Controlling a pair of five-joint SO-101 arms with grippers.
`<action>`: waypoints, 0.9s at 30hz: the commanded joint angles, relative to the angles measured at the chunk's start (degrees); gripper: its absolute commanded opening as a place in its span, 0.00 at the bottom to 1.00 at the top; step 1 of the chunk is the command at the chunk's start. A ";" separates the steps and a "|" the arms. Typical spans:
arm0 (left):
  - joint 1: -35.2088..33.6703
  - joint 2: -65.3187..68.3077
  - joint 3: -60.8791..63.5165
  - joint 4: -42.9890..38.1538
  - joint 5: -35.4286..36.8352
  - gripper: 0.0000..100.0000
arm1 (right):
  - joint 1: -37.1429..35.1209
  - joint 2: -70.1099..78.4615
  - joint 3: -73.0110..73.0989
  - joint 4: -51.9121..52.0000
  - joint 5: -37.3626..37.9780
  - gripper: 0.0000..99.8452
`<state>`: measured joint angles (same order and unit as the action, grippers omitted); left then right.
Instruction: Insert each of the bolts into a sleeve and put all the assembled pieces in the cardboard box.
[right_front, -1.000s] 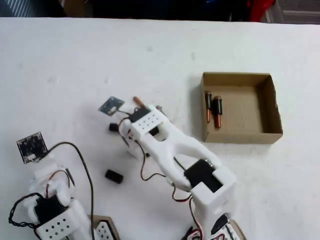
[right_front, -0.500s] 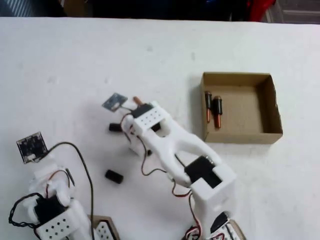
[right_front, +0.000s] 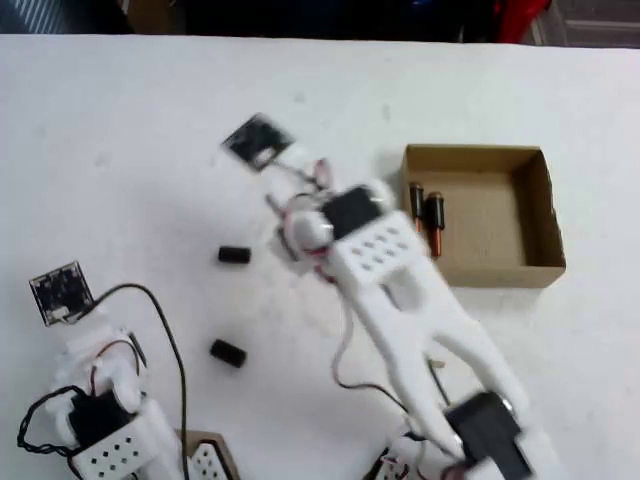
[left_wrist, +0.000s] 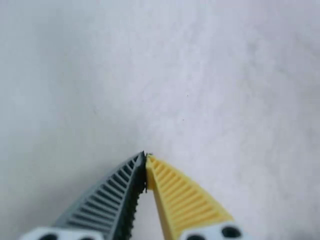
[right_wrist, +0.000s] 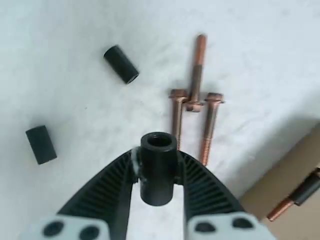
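A black sleeve (right_wrist: 159, 175) is sitting clamped between the fingers of the right hand (right_wrist: 158, 154), near three copper bolts (right_wrist: 196, 70) lying close together on the worktop (right_front: 130, 120). Two loose sleeves (right_wrist: 121, 64) (right_wrist: 41, 144) are lying apart nearby. Two assembled pieces (right_front: 434, 222) are resting in the cardboard box (right_front: 475, 274). The left hand (left_wrist: 145, 159) is resting closed, gripping nothing.

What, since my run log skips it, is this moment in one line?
right jaws: shut on sleeve | left jaws: shut, empty | table: three bolts, two sleeves | cardboard box: two assembled pieces
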<state>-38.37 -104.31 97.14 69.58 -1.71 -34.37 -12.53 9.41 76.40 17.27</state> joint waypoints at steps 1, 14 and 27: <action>-0.40 -0.48 -0.18 -1.49 -0.53 0.02 | 6.46 -13.93 -2.46 3.30 0.88 0.02; 2.07 -0.48 -0.18 -0.70 -0.44 0.02 | 13.32 -38.81 1.05 14.29 0.70 0.02; 18.51 -0.48 -0.18 4.22 -0.53 0.02 | 13.67 -66.86 28.66 3.21 0.88 0.02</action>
<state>-21.85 -104.31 97.14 73.54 -1.71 -21.54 -71.52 33.41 83.87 17.27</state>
